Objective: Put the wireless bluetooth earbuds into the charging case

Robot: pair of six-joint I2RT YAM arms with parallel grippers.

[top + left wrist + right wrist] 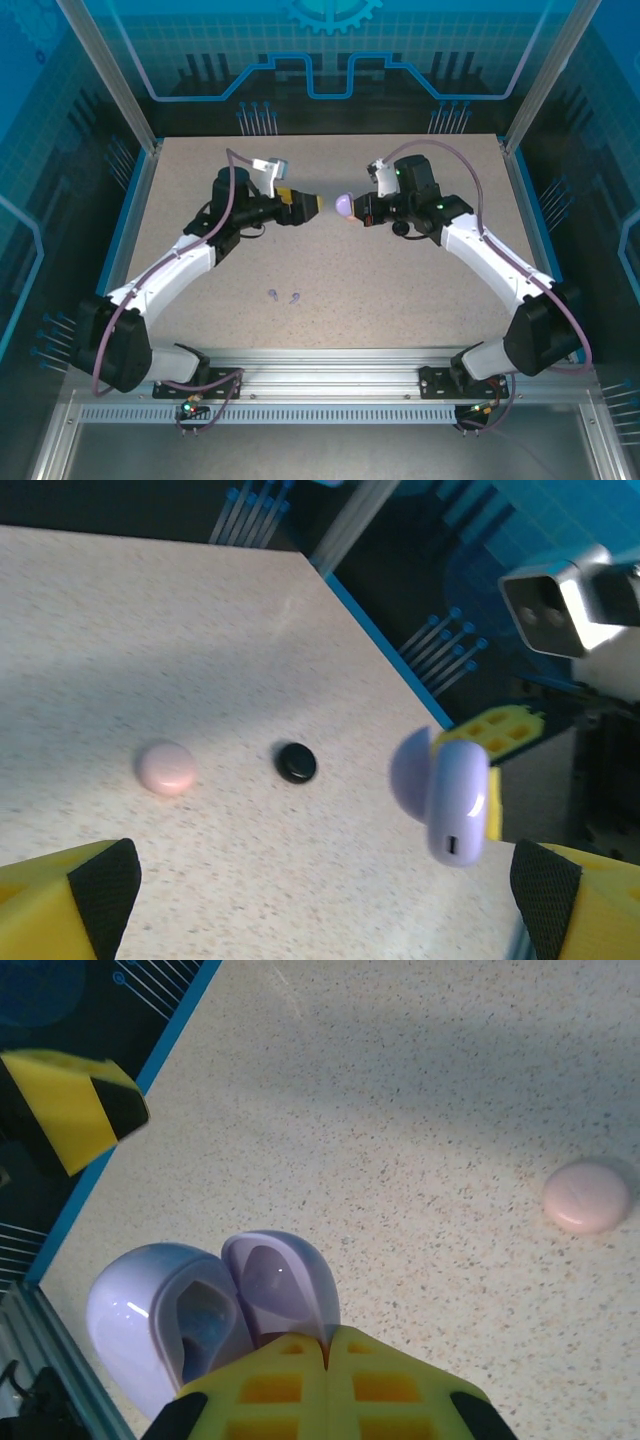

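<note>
Since the right end effector (325,1365) is pinching the open lilac charging case (215,1310) up over the middle of the surface (420,290), the pickup looks like the left arm's job. The left end effector (305,207) sits spread and empty just left of the case. The 2 lilac earbuds (272,294) lie well nearer, on its side. Can't tell which way the stems point, too tiny.

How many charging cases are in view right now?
3. The open lilac case is held in the air by the right gripper; the pink case and the black case lie apart on the table. Others may be hidden.
</note>
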